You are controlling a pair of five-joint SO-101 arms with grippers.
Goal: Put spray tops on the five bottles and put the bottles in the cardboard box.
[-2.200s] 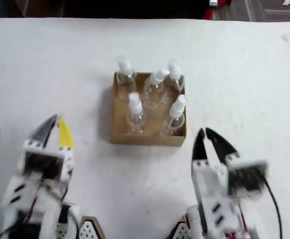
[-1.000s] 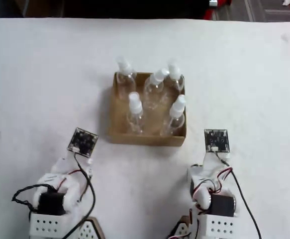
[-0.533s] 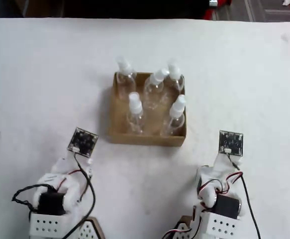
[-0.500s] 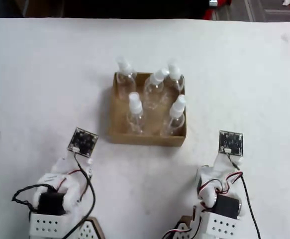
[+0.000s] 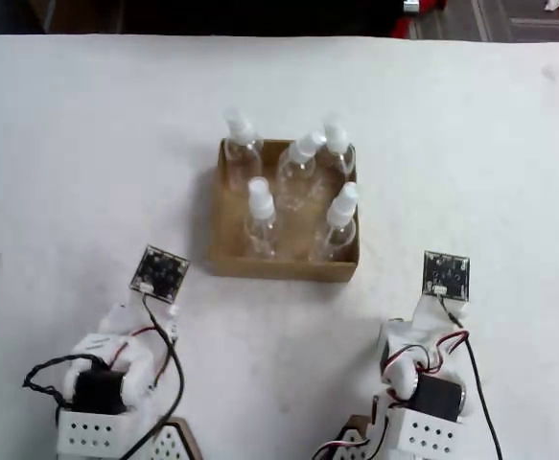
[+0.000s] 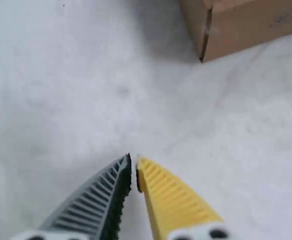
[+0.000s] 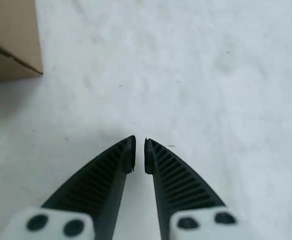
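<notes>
Left hand is closed down to a hairline slit, its grey finger and yellow finger meeting at the tips with nothing between them. It points at the bare white surface, and a corner of the cardboard box lies a little beyond it, not touching. Right hand is likewise narrowed to a thin gap, both black fingers empty, over the white cloth near another corner of the box and apart from it.

From the high view, the left arm and the right arm are folded low at the near edge of the surface, one towards each near corner, with the cardboard box between them and farther in, about the middle of the surface.

All five bottles are inside the box, clear and each capped with a white spray top. The far-left bottle stands in the box's far left corner and the far-right bottle in its far right corner. The middle bottle leans, its top tipped towards the far-right bottle. The near-left bottle stands upright by the near wall, and the near-right bottle sits in the near right corner, tilted slightly.
</notes>
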